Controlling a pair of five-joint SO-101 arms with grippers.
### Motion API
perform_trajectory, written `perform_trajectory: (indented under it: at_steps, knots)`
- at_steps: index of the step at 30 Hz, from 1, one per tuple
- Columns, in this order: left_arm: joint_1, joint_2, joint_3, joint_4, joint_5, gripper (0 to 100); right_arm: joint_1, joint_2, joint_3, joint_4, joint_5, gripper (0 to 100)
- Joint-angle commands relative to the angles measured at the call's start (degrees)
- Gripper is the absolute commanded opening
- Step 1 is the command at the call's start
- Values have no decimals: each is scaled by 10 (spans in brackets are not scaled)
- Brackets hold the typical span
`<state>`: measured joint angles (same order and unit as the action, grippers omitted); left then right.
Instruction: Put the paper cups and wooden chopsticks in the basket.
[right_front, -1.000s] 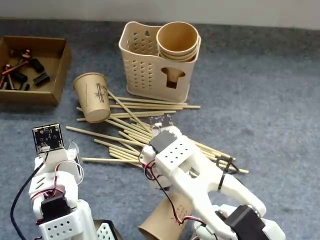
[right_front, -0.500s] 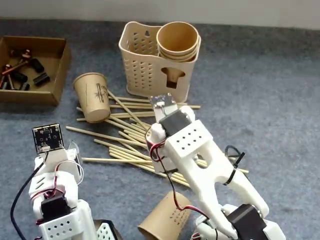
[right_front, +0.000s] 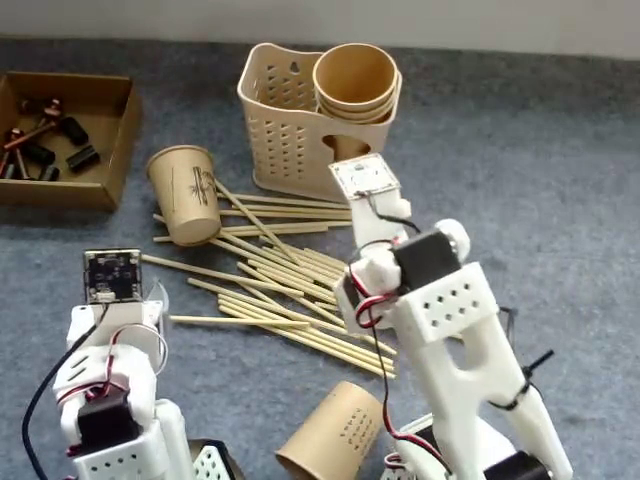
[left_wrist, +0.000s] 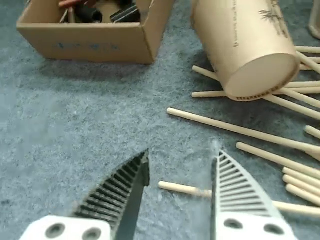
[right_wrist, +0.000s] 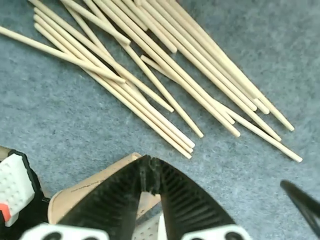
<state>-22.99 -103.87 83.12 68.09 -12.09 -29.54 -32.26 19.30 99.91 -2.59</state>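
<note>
Chopsticks partly behind right arm, nearest fallen cup cut by edge

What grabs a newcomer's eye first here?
The heap of wooden chopsticks strewn across the grey carpet mid-table, with one paper cup lying at its left edge and a second cup tipped over at the front. Behind it, the basket already holds stacked cups. The right gripper hangs shut near the sticks.

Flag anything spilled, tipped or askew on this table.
Wooden chopsticks lie scattered before the beige plastic basket; a brown paper cup lies tipped beside the cardboard box, a second cup beside the right arm.
</note>
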Motion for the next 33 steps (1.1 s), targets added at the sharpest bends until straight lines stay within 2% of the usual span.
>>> perform_trajectory:
  at_steps: [1, 11, 19, 23, 30, 33]
  knots:
    - [49, 2, -73, 51, -27, 200, 44, -45, 31, -7, 40, 5]
    - [116, 2, -132, 125, -99, 200, 153, -189, 269, -213, 55, 5]
    - [152, 2, -131, 149, -142, 200, 156, -275, 437, -349, 53, 5]
    - [171, 9, -136, 149, -142, 200, 160, -305, 495, -416, -4, 5]
    - [206, 186, -224, 150, -142, 200, 172, -364, 532, -443, -31, 7]
    - [235, 269, -276, 175, -157, 200, 172, -386, 547, -443, -39, 7]
